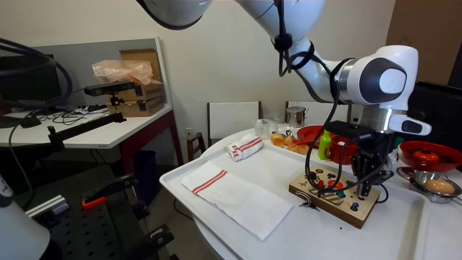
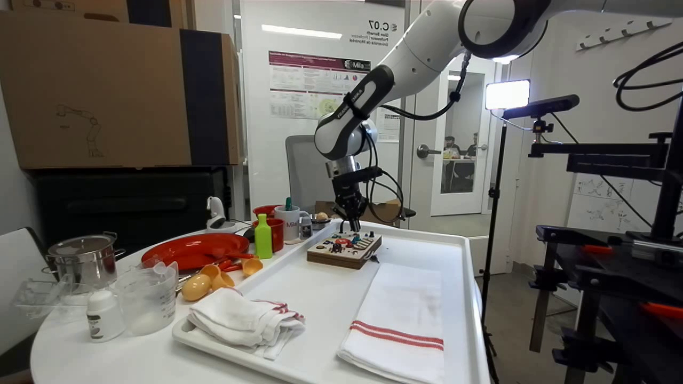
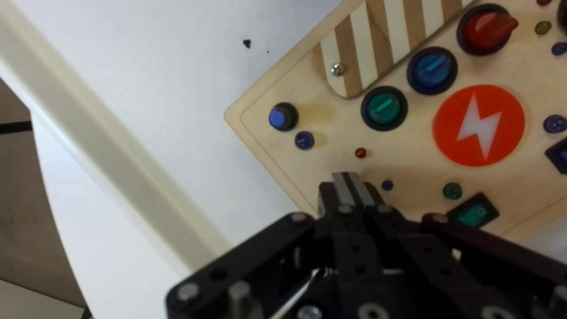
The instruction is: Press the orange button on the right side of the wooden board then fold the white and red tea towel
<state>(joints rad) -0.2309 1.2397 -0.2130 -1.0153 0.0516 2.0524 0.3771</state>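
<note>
In an exterior view, a green bottle (image 2: 263, 240) stands right of a red plate (image 2: 184, 250), a measuring cup (image 2: 148, 300) nearer left.

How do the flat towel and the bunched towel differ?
The flat towel lies smooth; the bunched towel is heaped in folds. The flat towel covers more area than the bunched towel. The flat towel reaches close to the board; the bunched towel sits farther off. Both are white with red stripes.

The wooden board (image 3: 401, 148) is seen beneath the gripper (image 3: 347, 175), whose fingertips (image 3: 342, 188) are set together near a small red button (image 3: 360, 153); contact cannot be clearly determined.
</note>
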